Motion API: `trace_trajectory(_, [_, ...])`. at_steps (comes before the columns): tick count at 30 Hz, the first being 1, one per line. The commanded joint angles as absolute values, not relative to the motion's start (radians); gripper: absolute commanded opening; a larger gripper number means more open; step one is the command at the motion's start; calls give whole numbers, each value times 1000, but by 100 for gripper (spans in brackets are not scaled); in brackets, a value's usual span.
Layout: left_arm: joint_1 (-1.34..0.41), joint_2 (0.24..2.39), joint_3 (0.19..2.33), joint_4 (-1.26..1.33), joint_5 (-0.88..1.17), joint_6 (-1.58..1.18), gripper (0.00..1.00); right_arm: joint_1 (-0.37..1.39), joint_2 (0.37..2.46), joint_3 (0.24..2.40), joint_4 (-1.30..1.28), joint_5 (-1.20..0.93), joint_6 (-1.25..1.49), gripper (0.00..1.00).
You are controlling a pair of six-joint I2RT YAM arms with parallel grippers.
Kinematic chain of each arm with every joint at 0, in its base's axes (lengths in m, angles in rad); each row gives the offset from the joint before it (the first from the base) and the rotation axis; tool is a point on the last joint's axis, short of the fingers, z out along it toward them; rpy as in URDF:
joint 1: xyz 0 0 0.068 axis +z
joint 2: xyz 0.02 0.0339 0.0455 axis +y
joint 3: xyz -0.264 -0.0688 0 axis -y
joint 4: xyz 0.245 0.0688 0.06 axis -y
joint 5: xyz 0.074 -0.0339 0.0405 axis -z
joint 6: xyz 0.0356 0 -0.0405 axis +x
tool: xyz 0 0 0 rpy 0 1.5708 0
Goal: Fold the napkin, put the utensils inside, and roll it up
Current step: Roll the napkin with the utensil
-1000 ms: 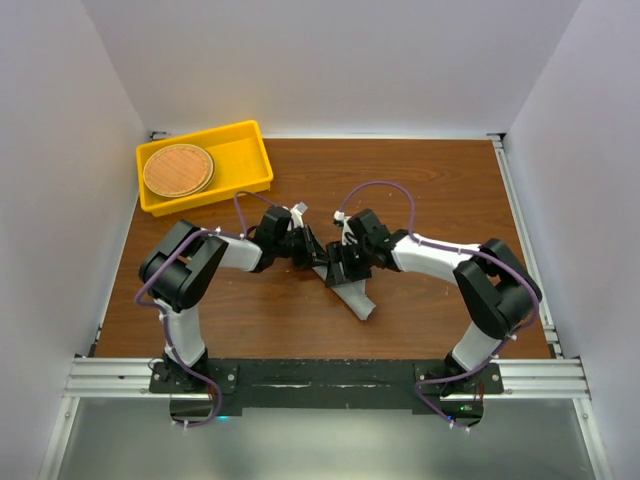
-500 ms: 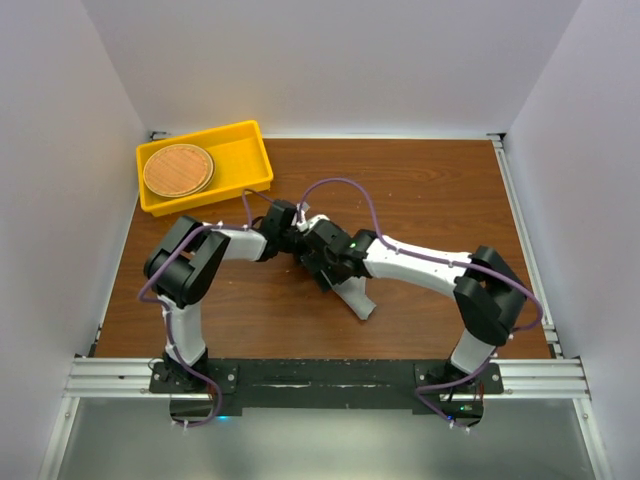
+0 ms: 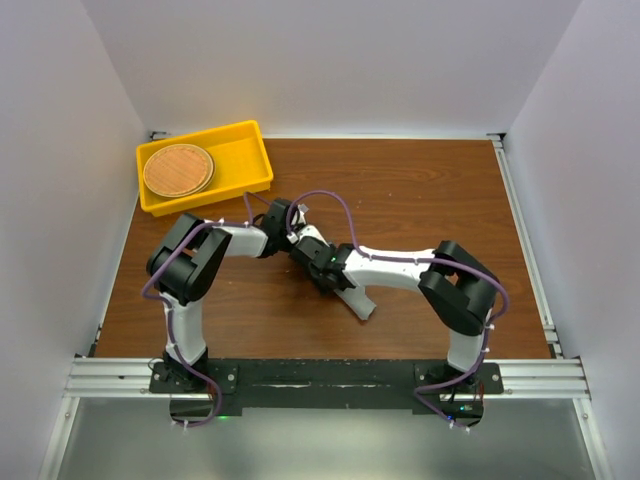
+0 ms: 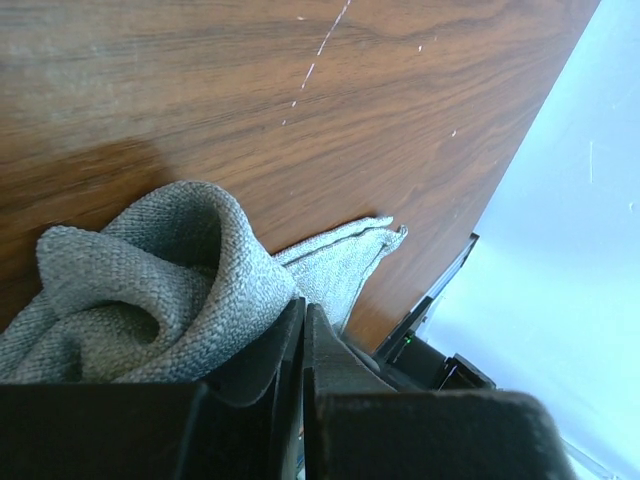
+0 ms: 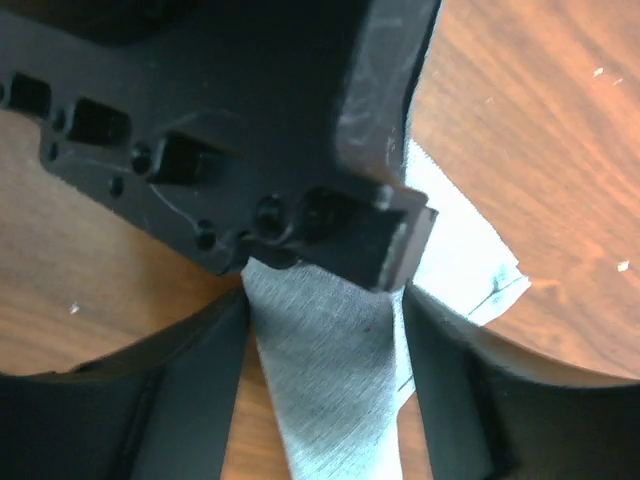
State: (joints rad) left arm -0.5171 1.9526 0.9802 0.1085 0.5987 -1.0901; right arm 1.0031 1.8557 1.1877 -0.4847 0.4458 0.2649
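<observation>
The grey napkin (image 3: 359,299) lies as a narrow rolled bundle on the brown table, running up-left under both grippers. In the left wrist view its curled end (image 4: 170,270) bulges against my left gripper (image 4: 302,305), whose jaws are pressed together at the cloth's edge. In the top view the left gripper (image 3: 296,238) is at the bundle's upper end. My right gripper (image 3: 322,268) sits just below it. It (image 5: 322,320) is open, its fingers (image 5: 190,380) standing either side of the flat grey strip (image 5: 330,370). No utensils are in view.
A yellow tray (image 3: 210,196) stands at the back left with a round brown woven disc (image 3: 178,170) in it. The left gripper's black body (image 5: 220,120) fills the top of the right wrist view, very close. White walls enclose the table.
My right arm has swung left along the napkin until its gripper sits right beside the left one. The left gripper has hardly shifted and stays shut.
</observation>
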Motion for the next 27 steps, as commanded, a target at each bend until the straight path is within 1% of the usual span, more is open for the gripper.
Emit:
trace_trajectory(1, [-512,1977,994,3,594,-1098,13,1012,1868,1143,-433,526,302,41])
trace_trajectory(3, [-494,1962,997,2,581,-1085,17,1011,1876,1140,-436,522,310,22])
trace_trajectory(4, [-485,1939,1003,-32,575,-1072,21,1009,1868,1125,-428,502,307,20])
trace_trajectory(5, [-474,1927,1011,-49,566,-1053,23,1008,1859,1114,-414,480,302,17])
trace_trajectory(6, [-450,1913,1043,-101,537,-996,25,1002,1829,1098,-373,389,298,13])
trace_trajectory(8, [-419,1875,1074,-146,514,-939,30,956,1796,1046,-327,269,301,10])
trace_trajectory(9, [-387,1861,1092,-169,502,-902,30,907,1760,1025,-274,121,314,9])
trace_trajectory(11, [-358,1821,1100,-173,500,-881,32,836,1737,959,-174,-66,330,8])
trace_trajectory(12, [-341,1809,1104,-158,509,-868,32,765,1732,937,-132,-174,342,10])
trace_trajectory(13, [-338,1790,1109,-147,514,-867,32,732,1741,916,-106,-392,342,10])
trace_trajectory(15, [-342,1779,1118,-118,529,-868,33,689,1765,917,-63,-550,345,11])
trace_trajectory(16, [-348,1772,1118,-104,540,-876,33,654,1796,919,-51,-693,350,11])
trace_trajectory(20, [-393,1776,1101,-42,568,-916,33,582,1850,882,70,-904,437,11])
trace_trajectory(22, [-423,1787,1065,38,587,-959,33,549,1871,864,149,-960,480,11])
trace_trajectory(23, [-445,1792,1051,66,594,-974,33,540,1900,865,134,-988,477,11])
trace_trajectory(25, [-463,1815,1003,142,612,-1020,32,519,1925,865,129,-1005,471,11])
trace_trajectory(27, [-485,1822,953,202,618,-1043,32,494,1943,859,112,-977,468,10])
